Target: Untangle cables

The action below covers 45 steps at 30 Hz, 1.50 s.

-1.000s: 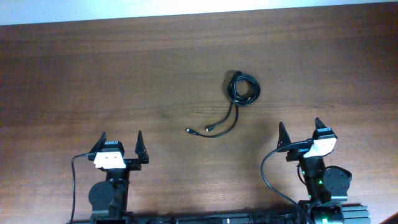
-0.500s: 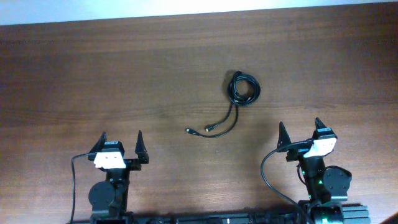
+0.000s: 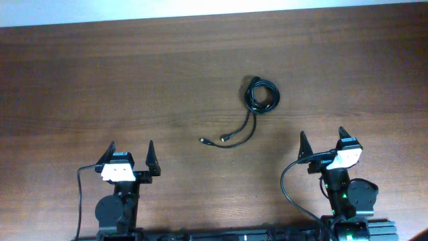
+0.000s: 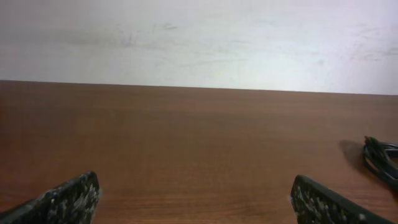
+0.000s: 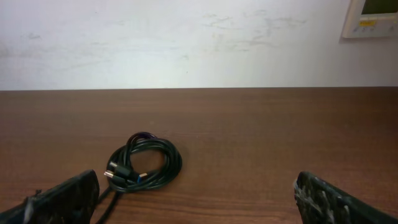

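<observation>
The cables (image 3: 262, 96) lie as a small coiled black bundle on the brown wooden table, right of centre. Two loose ends (image 3: 227, 140) trail down and left, each tipped with a small silver plug. In the right wrist view the coil (image 5: 144, 163) lies ahead of my left finger, with plugs tucked in it. In the left wrist view only its edge (image 4: 380, 159) shows at far right. My left gripper (image 3: 130, 155) is open and empty near the front left. My right gripper (image 3: 323, 142) is open and empty, front right of the coil.
The wooden table (image 3: 100, 80) ends at a white wall at the back. A white wall panel (image 5: 372, 17) hangs at the upper right in the right wrist view. The arms' thick black cables (image 3: 287, 187) loop beside the bases at the front edge.
</observation>
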### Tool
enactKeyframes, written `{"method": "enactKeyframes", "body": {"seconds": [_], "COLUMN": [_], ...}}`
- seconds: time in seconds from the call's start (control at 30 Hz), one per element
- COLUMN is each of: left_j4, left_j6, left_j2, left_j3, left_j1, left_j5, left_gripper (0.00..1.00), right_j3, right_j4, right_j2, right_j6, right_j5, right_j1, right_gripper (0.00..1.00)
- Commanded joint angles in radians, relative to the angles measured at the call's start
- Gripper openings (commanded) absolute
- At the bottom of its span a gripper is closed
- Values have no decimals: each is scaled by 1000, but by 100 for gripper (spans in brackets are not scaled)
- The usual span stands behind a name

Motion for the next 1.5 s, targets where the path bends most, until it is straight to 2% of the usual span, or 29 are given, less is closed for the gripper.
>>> {"method": "enactKeyframes", "body": {"seconds": [0.0, 0.13, 0.23, 0.43, 0.53, 0.63, 0.7, 0.77, 0.9, 0.97, 1.03, 1.17, 1.2, 1.23, 1.27, 1.3, 1.4, 1.47], "left_j4": [55, 51, 6, -172, -278, -287, -286, -275, -264, -265, -274, -294, -249, -166, -148, -163, -212, -211], "left_j6": [-24, -58, -59, -58, -58, -59, -58, -6, -6, -6, -6, 24, 24, 23, 23, 23, 23, 22], "left_j2": [-10, -8, 57, 415, 617, 814, 898, 961, 1060, 1167, 1292, 1551, 1607, 1648, 1682, 1711, 1781, 1824], "left_j3": [0, 39, 153, 464, 645, 759, 791, 817, 930, 1032, 1146, 1378, 1411, 1411, 1411, 1410, 1410, 1410], "left_j1": [3, 3, 3, 3, 0, -5, -69, -169, -352, -440, -490, -522, -525, -528, -531, -532, -532, -532], "left_j5": [56, 105, 104, 141, 225, 393, 389, 362, 186, 94, 63, 62, 63, 67, 67, 72, 247, 259], "left_gripper": [99, 99, 99, 99, 99, 99, 99, 99, 98, 99, 99, 99, 99, 99, 99, 99, 99, 99], "right_j3": [-5, -5, -5, -5, -5, -5, -5, -5, -5, -5, -5, -5, -5, -5, -5, -5, -5, -5], "right_j4": [-6, -6, -6, -6, -6, -6, -6, -6, -6, -6, -6, -6, -6, -6, -6, -6, -6, -6], "right_j2": [-7, -7, -7, -7, -7, -7, -7, -7, -7, -7, -7, -7, -7, -7, -7, -7, -7, -7], "right_j6": [-5, -5, -5, -5, -5, -5, -5, -5, -5, -5, -5, -5, -5, -5, -5, -5, -5, -5], "right_j5": [2, 2, 2, 2, 2, 2, 2, 2, 2, 2, 2, 2, 2, 2, 2, 2, 2, 2], "right_j1": [11, 11, 11, 11, 11, 11, 11, 11, 11, 11, 11, 11, 11, 11, 11, 11, 11, 11], "right_gripper": [99, 99, 99, 99, 99, 99, 99, 99, 99, 99, 99, 99, 99, 99, 99, 99, 99, 99]}}
